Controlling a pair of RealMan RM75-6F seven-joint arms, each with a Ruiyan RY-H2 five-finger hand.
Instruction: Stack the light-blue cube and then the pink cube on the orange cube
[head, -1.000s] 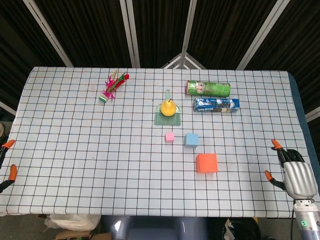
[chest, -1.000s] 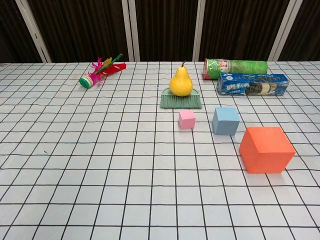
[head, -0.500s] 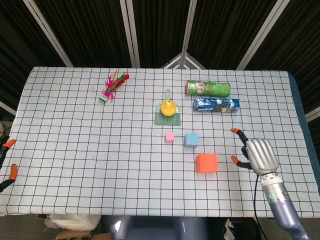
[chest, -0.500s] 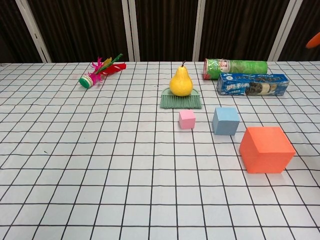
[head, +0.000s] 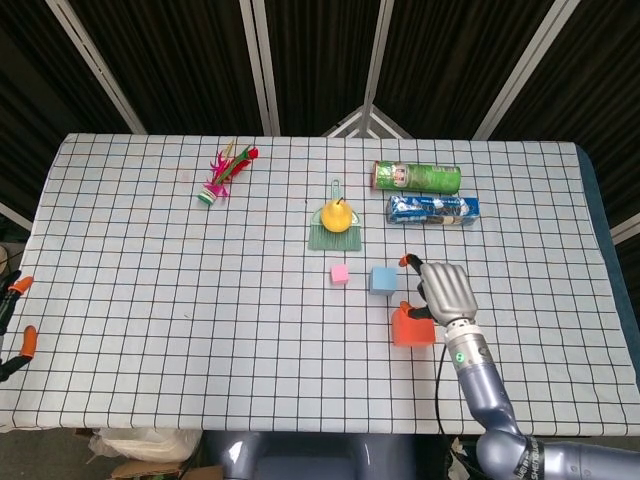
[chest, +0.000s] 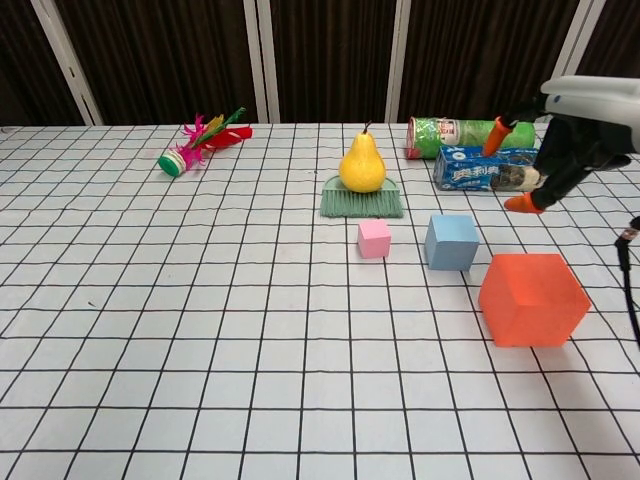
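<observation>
The orange cube sits right of the table's middle, towards the front. Just behind and left of it stands the light-blue cube, and the small pink cube is one square further left. My right hand hovers above the orange cube's right side with its fingers spread, holding nothing. It is right of the light-blue cube and apart from it. Only the orange-tipped fingers of my left hand show, at the table's left edge, spread and empty.
A yellow pear rests on a green brush behind the cubes. A green can and a blue biscuit pack lie at the back right. A feathered shuttlecock lies at the back left.
My right hand has swept in from the table's right front edge leftward to above the orange cube and now shows in the chest view. The cubes and left hand stayed still.
</observation>
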